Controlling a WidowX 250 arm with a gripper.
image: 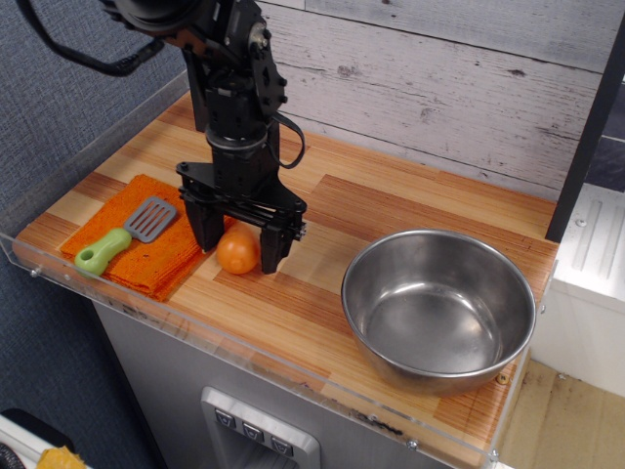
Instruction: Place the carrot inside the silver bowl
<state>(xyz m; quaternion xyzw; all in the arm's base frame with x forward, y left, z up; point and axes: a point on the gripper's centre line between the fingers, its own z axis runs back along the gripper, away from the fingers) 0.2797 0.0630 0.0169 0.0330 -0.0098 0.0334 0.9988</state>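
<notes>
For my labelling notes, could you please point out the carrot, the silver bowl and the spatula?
carrot (pixel 236 252), main camera view, middle of its orange body.
silver bowl (pixel 376 257), main camera view, its rim.
spatula (pixel 103 251), main camera view, its green handle.

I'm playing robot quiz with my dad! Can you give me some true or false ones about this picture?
1. The carrot is inside the silver bowl. False: it sits on the wooden counter, between the gripper fingers.
2. The bowl is empty. True.
3. The spatula has a green handle. True.
4. The spatula lies on a blue cloth. False: the cloth is orange.
5. The gripper hangs over the bowl. False: it is at the carrot.
</notes>
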